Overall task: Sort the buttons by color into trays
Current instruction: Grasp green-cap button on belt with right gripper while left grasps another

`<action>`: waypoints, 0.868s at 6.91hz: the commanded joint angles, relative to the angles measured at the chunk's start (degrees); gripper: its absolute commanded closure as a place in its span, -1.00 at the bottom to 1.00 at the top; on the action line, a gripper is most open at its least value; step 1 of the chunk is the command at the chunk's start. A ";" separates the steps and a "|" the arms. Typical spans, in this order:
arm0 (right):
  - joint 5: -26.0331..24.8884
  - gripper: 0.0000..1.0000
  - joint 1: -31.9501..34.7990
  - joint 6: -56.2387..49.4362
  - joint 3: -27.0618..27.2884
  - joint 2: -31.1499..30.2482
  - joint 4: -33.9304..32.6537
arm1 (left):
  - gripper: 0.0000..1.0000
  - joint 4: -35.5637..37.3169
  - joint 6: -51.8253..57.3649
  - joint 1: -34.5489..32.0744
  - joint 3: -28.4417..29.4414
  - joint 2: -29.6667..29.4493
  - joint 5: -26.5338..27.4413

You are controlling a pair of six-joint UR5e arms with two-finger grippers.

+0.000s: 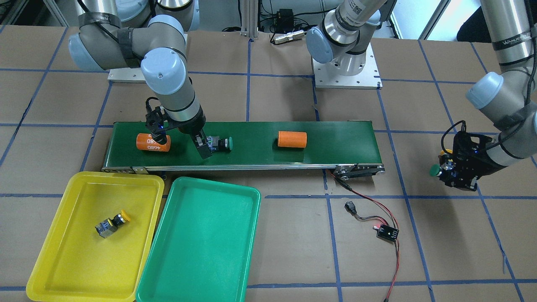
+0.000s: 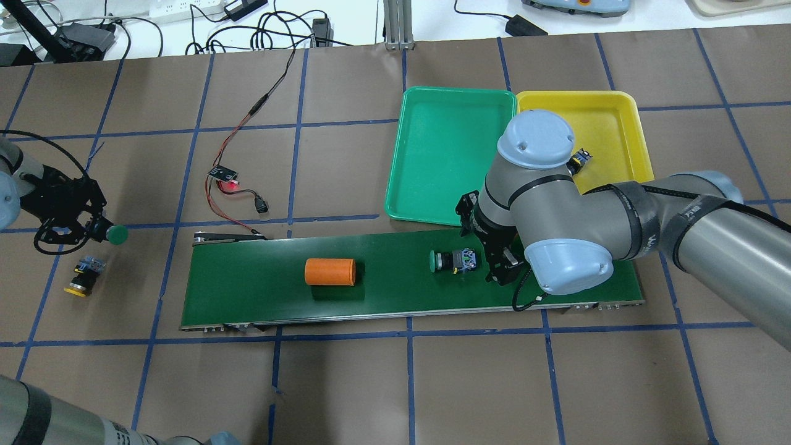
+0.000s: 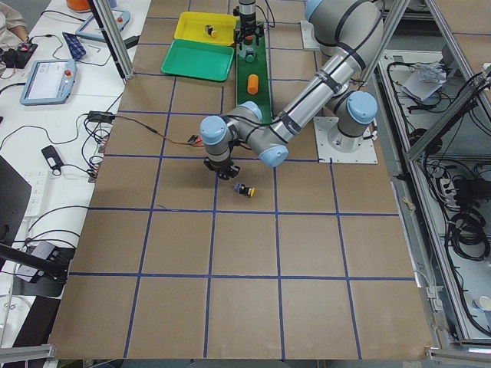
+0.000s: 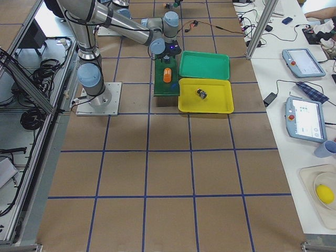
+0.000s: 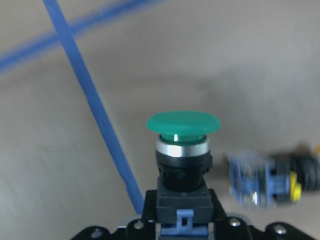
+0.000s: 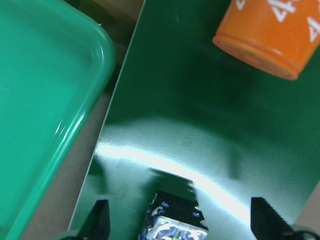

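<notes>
Left gripper (image 2: 99, 231) is clamped on the black body of the held green button (image 5: 183, 150), cap pointing toward the belt, out over bare table well off the end of the conveyor belt (image 1: 260, 157). A loose yellow button (image 2: 83, 276) lies on its side on the table near it, not touching. Right gripper (image 6: 182, 220) is wide open and low over the belt. Its fingers (image 6: 100, 222) sit either side of the belt green button (image 1: 220, 144) with a gap on both sides, gripping nothing. That one lies on its side, cap toward the robot's left. The 4680 orange cylinder (image 1: 153, 142) is just beside the right gripper, and the plain orange cylinder (image 1: 292, 139) is further along the belt. Yellow tray (image 1: 46, 260) holds the trayed yellow button (image 1: 112, 224), on its side. Green tray (image 1: 201, 251) is butted against it, next to the belt.
</notes>
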 commanded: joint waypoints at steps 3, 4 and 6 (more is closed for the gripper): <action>-0.54 1.00 -0.01 -0.16 -0.52 1.38 -2.03 | 1.00 -11.39 -33.64 -22.71 -2.20 11.90 0.86; -1.76 1.00 -0.09 0.28 -0.70 1.38 -2.20 | 1.00 -10.69 -42.50 -26.77 -5.17 12.70 0.68; -5.53 1.00 -0.18 3.78 -1.75 1.20 -6.56 | 1.00 -7.72 -46.45 -27.52 -11.67 14.02 0.68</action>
